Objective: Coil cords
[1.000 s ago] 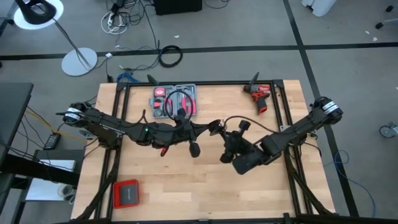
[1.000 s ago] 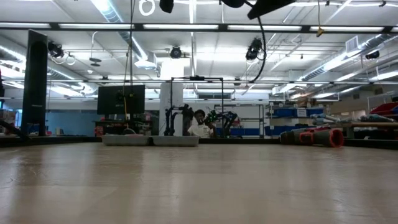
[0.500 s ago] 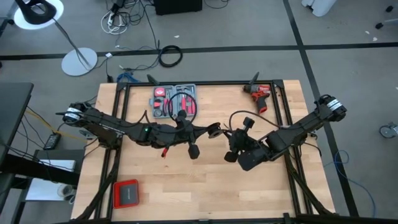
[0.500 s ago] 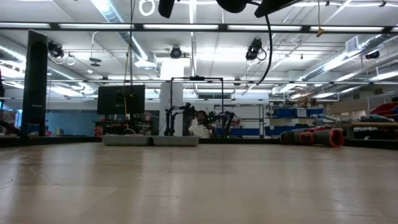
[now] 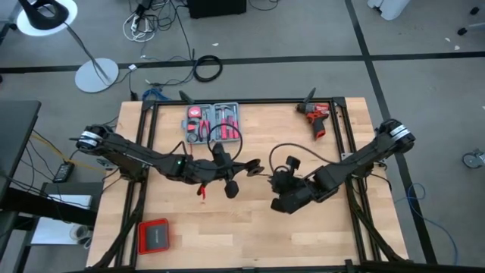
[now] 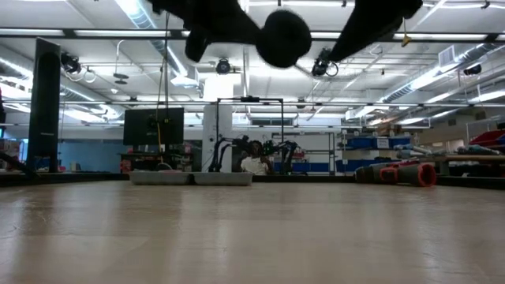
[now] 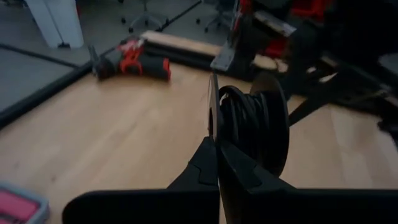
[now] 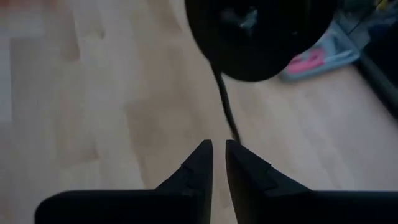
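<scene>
The table [image 5: 250, 235] carries a grey tool case [image 5: 213, 121], a red drill [image 5: 317, 117] and a small red box [image 5: 154, 236], all well apart from the arms. Above its middle, the left end effector [image 7: 216, 140] is pinched tight on the rim of a black spool wound with the cord [image 7: 245, 127]. The right end effector [image 8: 218, 155] stands narrowly parted; a blurred strand of cord [image 8: 225, 109] hangs just before its tips, and whether it touches them is unclear. The plug end is hidden.

On the counter [image 5: 250, 235]: one cord [image 5: 284, 149], one cord spool [image 7: 252, 130], one red-and-black drill [image 5: 317, 117], one grey tool case [image 5: 212, 121], one small red-rimmed box [image 5: 154, 236]. Two arms, two claws: left claw [image 5: 256, 164], right claw [image 5: 277, 182].
</scene>
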